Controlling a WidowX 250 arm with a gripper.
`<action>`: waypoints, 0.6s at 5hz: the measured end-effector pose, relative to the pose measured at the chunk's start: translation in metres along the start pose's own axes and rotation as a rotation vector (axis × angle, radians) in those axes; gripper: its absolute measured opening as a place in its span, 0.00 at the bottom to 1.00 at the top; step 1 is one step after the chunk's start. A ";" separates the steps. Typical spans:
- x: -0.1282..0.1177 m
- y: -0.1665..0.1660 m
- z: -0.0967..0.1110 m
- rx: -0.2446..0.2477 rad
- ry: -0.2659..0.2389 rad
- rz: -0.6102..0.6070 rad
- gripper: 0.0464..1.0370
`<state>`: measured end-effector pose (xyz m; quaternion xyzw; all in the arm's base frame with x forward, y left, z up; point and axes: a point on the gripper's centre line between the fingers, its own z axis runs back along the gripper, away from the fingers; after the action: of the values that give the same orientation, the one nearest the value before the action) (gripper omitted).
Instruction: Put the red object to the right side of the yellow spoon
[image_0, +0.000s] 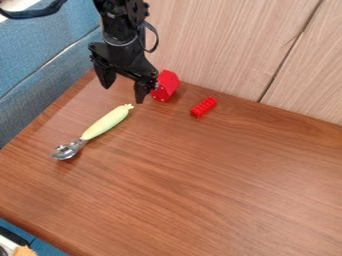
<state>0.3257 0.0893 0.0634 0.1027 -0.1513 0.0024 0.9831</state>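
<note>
Camera view, hand (123, 95) spread wide, empty, metal-bowled yellow spoon (105, 124), faceted red block (167, 84), studded red brick (204, 107)

The spoon (105, 123) lies left on the desk (220, 190). Behind it, rightward, sits the block (168, 84), then the brick (204, 107).

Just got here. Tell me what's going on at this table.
The robot's gripper hangs over the table, its fingers apart and empty. A larger red object sits just beside it, a small red brick farther right. The yellow spoon lies left of both in the view, nearer the camera.
</note>
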 end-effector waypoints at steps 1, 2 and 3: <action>-0.005 -0.003 -0.010 -0.010 0.036 0.004 0.96; 0.009 -0.005 -0.016 -0.013 0.043 0.021 0.96; 0.024 -0.011 -0.024 -0.007 0.035 0.025 0.96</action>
<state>0.3558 0.0831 0.0462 0.0972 -0.1352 0.0157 0.9859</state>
